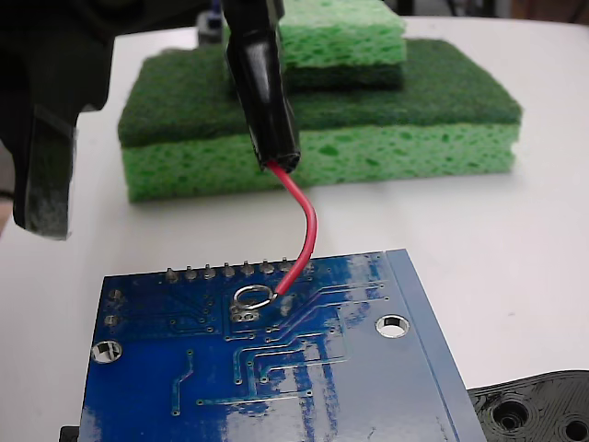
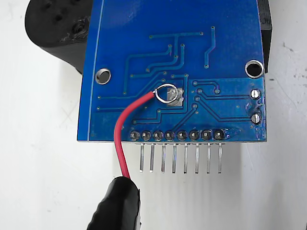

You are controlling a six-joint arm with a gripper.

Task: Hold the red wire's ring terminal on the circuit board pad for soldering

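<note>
While angled down over the circuit board (image 1: 276, 368), black sleeve (image 1: 262, 83) trailing red wire (image 1: 302, 226) — ring terminal (image 2: 166, 93) overlapping pad (image 2: 176, 97), tool's state unclear.

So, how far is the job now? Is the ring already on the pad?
Done: the ring terminal is just above the circuit board; in the wrist view it overlaps the silver pad, shifted a little to the left. In hand: the red wire runs from the black sleeve down to the ring. Left: a small nudge to centre it, lowering it onto the pad, then holding steady. No soldering iron or fresh solder shows. The gripper is clearly visible in the fixed view.
</note>
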